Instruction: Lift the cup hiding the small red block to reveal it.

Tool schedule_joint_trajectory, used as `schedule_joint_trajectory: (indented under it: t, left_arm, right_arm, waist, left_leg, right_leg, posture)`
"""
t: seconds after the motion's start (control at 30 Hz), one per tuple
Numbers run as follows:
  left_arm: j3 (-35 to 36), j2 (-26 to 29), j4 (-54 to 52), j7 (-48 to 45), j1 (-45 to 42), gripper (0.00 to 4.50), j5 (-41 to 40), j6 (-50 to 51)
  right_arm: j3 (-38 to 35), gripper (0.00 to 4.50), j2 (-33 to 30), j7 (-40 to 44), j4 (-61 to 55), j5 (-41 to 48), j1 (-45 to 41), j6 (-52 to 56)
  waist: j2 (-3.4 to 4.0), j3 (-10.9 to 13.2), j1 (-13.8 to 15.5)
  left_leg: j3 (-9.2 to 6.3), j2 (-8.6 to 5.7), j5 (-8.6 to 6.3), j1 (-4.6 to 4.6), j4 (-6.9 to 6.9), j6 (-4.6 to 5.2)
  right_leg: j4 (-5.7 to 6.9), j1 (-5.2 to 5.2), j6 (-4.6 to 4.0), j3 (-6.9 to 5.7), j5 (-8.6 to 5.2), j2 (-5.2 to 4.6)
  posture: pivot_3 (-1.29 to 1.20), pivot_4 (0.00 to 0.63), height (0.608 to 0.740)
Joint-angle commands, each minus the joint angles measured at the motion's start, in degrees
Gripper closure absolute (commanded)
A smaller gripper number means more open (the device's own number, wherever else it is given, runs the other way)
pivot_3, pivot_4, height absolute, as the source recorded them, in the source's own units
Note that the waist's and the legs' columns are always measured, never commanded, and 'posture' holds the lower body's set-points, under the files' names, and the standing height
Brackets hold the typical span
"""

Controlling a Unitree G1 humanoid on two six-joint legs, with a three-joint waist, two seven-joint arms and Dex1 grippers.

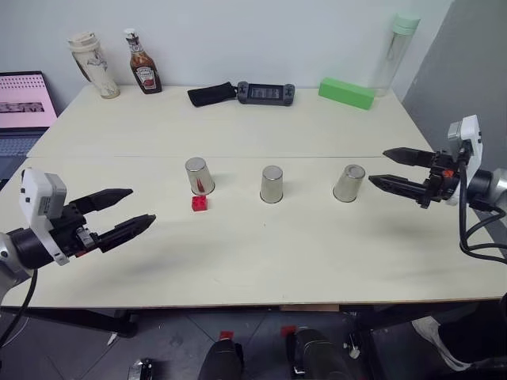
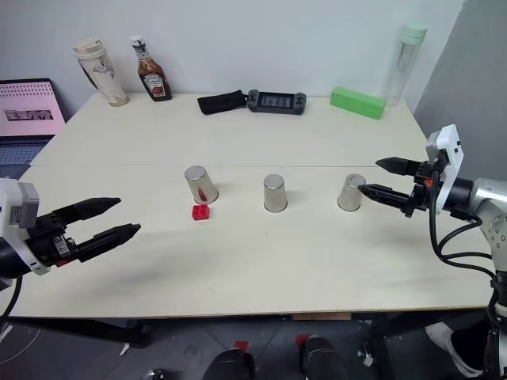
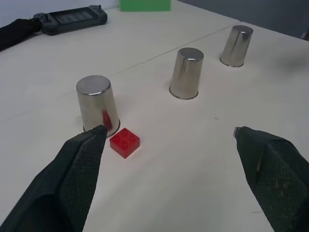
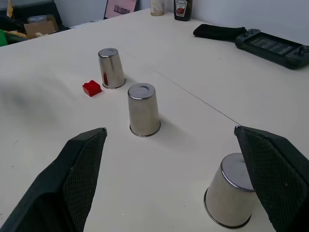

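Left gripper hovering over table's near-left part, fingers spread, empty. Right gripper level just beside right-hand cup, fingers wide apart, nothing held. Three inverted cups in row, evenly spaced. Small red block exposed on table, just in front of left cup. Ketchup bottle, game console, green box along far edge.

A laptop at the table's far left was cut off by the frame edge, its pink screen too small to read. The label on the ketchup bottle was also illegible. The tall clear bottle had its cap fully in the frame.
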Motion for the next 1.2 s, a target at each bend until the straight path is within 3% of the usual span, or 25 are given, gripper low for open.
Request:
schedule_joint_trajectory:
  t: [0.03,1.2]
  left_arm:
    - [1.19,1.01,-1.63,-0.27,0.51,0.01,-0.12,-0.09]
    - [1.54,-0.28,-3.14,1.36,0.16,0.01,-0.31,-1.2]
  right_arm:
    - [-1.04,0.0,-0.24,0.03,-0.63,0.23,-1.01,-0.92]
    - [-1.22,0.0,-0.77,0.54,-1.94,1.24,0.1,-0.21]
  waist:
    - [0.0,0.0,0.0]
    - [0.0,0.0,-0.01]
  left_leg:
    - [0.0,0.0,0.0,0.0,0.0,0.0]
    - [0.01,0.0,0.0,0.0,0.0,0.0]
  right_leg:
    - [0.0,0.0,0.0,0.0,0.0,0.0]
    - [-0.01,0.0,-0.02,0.0,-0.01,0.0]
  posture:
    - [0.0,0.15,0.74]
    - [0.0,0.15,0.74]
